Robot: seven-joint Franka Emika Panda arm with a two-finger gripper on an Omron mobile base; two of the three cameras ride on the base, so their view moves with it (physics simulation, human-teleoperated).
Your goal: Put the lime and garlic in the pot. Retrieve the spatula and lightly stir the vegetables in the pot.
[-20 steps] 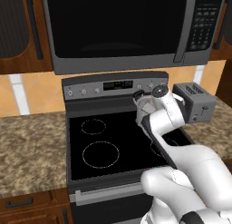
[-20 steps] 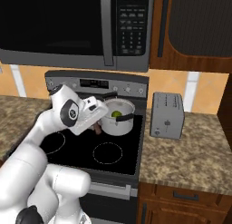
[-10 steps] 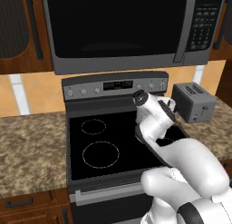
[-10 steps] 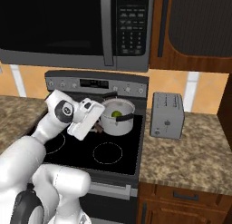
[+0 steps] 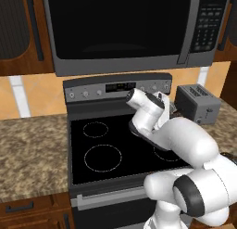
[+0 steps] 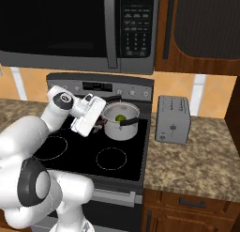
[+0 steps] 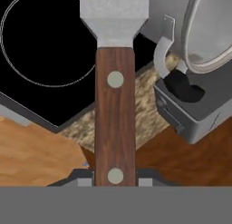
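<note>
Two-finger gripper (image 7: pixel 115 184) was clamped narrow on the brown wooden-handled spatula with square light-grey blade (image 7: pixel 115 82). In the hand view the spatula's long axis ran straight up frame centre, blade at top edge. The small silver cylindrical pot (image 6: pixel 121 121) sat centre of the right base view, just right of the hand, with the bright-green lime (image 6: pixel 120 118) inside; garlic couldn't be made out. In the hand view the pot rim lay upper right of the blade, so the stir likely needs blade swung right and down over that rim.

Arm bent over, gripper (image 6: pixel 96 127) clamped tight, wrist tilted downward
</note>
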